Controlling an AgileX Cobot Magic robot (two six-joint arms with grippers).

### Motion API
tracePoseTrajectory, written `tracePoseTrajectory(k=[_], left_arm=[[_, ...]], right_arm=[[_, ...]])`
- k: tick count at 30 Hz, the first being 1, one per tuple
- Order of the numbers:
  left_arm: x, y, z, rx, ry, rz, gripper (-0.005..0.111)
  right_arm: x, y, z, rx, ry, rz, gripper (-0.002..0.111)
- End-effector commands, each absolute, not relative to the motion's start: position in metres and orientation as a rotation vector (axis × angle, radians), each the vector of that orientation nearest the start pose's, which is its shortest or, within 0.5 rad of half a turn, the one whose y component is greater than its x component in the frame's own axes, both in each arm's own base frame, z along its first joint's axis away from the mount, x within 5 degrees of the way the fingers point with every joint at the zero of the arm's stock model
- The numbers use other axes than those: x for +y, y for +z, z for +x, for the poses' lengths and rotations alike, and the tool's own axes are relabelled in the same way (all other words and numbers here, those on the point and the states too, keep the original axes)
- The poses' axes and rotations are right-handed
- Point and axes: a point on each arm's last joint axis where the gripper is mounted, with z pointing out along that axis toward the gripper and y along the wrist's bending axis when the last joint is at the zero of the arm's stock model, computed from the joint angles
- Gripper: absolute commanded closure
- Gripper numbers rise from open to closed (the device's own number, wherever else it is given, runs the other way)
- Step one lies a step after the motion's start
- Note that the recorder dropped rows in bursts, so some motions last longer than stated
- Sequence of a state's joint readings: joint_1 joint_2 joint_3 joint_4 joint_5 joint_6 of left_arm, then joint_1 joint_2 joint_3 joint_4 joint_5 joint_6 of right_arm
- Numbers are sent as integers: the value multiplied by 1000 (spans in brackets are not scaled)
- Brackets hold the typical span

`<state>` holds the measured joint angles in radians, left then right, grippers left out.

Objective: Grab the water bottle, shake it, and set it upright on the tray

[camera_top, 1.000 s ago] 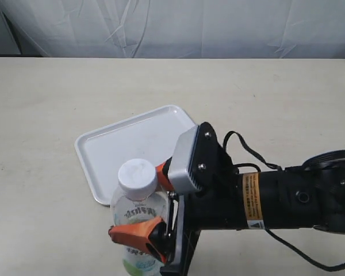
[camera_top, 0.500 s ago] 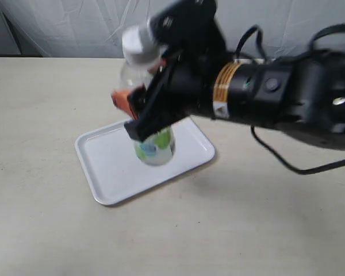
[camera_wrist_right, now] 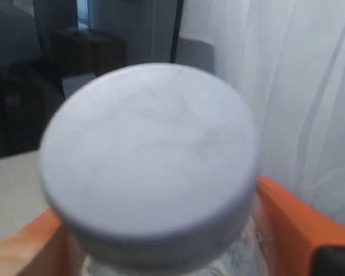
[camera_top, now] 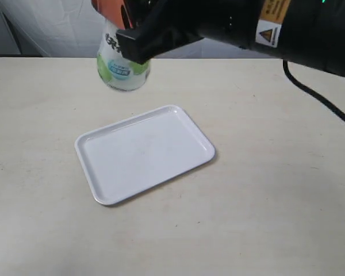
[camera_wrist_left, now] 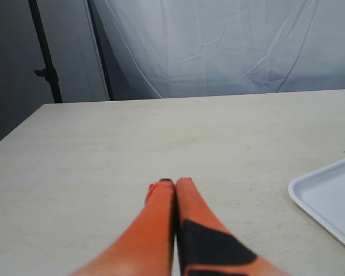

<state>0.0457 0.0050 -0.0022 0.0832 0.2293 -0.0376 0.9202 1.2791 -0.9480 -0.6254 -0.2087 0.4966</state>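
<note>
Moved: the water bottle (camera_top: 123, 69) has gone up from just over the tray (camera_top: 144, 152) to the upper left of the frame, high in the air.
Holding: the right gripper (camera_wrist_right: 158, 247) is squeezed around the bottle, with orange fingers (camera_wrist_right: 287, 224) on both sides under the white cap (camera_wrist_right: 149, 155).
Other arm: the left gripper (camera_wrist_left: 172, 184) is pressed closed with nothing in it, well above the counter (camera_top: 276, 201).
Bottle now: we see it nearly straight up and down, bottom end down, top cut off by the frame.
Tray now: flat on the counter in the middle of the frame, nothing on it.
What matters next: we think the shake is going on. The tray lies down and to the right of the bottle, the bottle already points the right way to stand, and only the right arm can bring it.
</note>
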Motion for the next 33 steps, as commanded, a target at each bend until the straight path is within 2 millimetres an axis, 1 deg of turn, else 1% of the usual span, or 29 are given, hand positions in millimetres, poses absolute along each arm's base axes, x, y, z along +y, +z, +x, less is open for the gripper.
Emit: tracePoseTrajectory(k=[1,3,4,5,6,8,10,12,13,14,16,17,20,21,24,26,27,29,31,33], left_arm=[[4,193,55,1708,79,-23,107],[4,193,55,1708,79,-23,107],[4,193,55,1708,79,-23,107],[4,193,55,1708,79,-23,107],[4,193,55,1708,79,-23,107],[4,193,55,1708,79,-23,107],[4,193,55,1708,79,-23,107],[4,193,55,1708,79,-23,107],[4,193,55,1708,79,-23,107],[4,193,55,1708,79,-23,107],[4,193,55,1708,79,-23,107],[4,193,55,1708,79,-23,107],[4,193,55,1708,79,-23,107],[4,193,55,1708,79,-23,107],[4,193,55,1708,79,-23,107],[4,193,55,1708,79,-23,107],[4,193,55,1708,79,-23,107],[4,193,55,1708,79,-23,107],[4,193,55,1708,79,-23,107],[4,193,55,1708,79,-23,107]], right_arm=[[247,309,189,1714,540,-963,109],[253,292,194,1760,524,-989,109],[256,290,194,1757,532,-995,109],[257,292,192,1736,552,-998,109],[258,300,188,1678,570,-1011,109],[255,326,179,1547,611,-1009,109],[248,361,169,1393,678,-962,109],[238,388,160,1294,714,-921,109],[234,397,156,1264,720,-905,109],[231,401,154,1251,722,-898,109],[228,399,155,1291,691,-897,109],[230,393,159,1337,666,-904,109],[241,355,171,1490,608,-957,109],[248,333,176,1552,593,-991,109],[262,292,187,1667,561,-1056,109],[267,282,190,1687,560,-1071,109],[268,283,190,1673,573,-1070,109],[267,296,186,1614,611,-1051,109],[262,321,178,1497,677,-1016,109],[252,348,169,1396,716,-974,109]])
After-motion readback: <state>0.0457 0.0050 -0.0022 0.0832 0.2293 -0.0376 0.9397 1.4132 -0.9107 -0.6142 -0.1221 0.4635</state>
